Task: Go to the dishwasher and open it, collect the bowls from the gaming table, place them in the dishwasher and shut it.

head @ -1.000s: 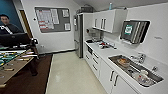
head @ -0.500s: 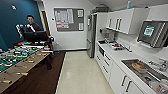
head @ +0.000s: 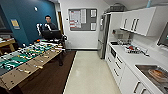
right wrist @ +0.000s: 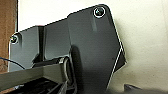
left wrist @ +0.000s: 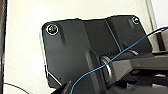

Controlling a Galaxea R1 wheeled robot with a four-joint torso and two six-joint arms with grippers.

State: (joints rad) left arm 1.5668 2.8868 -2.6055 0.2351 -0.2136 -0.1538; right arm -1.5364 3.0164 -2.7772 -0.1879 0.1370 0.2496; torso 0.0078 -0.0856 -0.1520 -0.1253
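Observation:
The bowls are out of view; the gaming table is in view at the left. White under-counter cabinets (head: 117,70) run along the right wall of a kitchen. One dark front (head: 112,52) is set into that run, and I cannot tell whether it is the dishwasher. In the left wrist view my left arm's dark plate (left wrist: 82,52) hangs over pale floor, with a blue cable across it. In the right wrist view my right arm's dark plate (right wrist: 95,50) also hangs over pale floor, beside a brown strip.
A table-football table (head: 25,62) with a green field stands at the left on dark floor. Behind it a person (head: 49,25) sits with a control rig. A tall steel fridge (head: 103,35) stands at the far end, a sink (head: 155,75) near right. Pale floor (head: 90,72) runs between.
The camera has turned left: the counter slid toward the right edge and the table-football table and person came further into the picture. Nothing in the scene itself moved.

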